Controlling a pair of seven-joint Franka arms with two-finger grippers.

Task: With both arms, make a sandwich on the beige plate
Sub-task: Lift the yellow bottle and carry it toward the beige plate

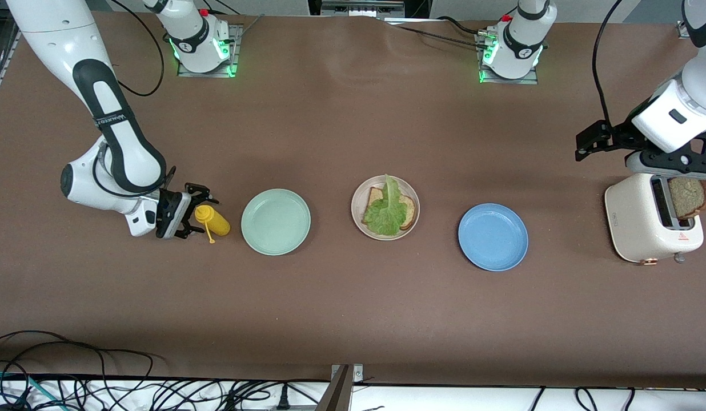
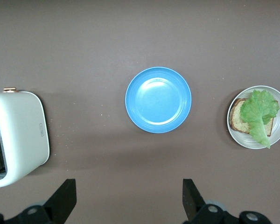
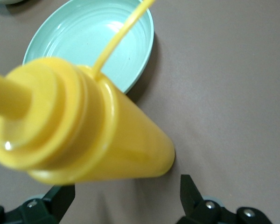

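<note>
We see a brown table [image 1: 353, 319] carrying three plates in a row across its middle: a mint plate [image 1: 276, 221], a beige plate [image 1: 359, 220] at its 3 o'clock, and a blue plate [image 1: 493, 237] at the beige one's 3 o'clock. At the mint plate's 9 o'clock stands a yellow bottle [image 1: 213, 220], just beside it. A cream toaster [image 1: 638, 225] sits at the blue plate's 3 o'clock, toward the left arm's end.

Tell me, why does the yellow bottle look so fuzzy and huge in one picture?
In the right wrist view the yellow bottle sits very close to the camera, so it blurs; the green plate looks sharper. In the front view the bottle looks small and clear.
</note>
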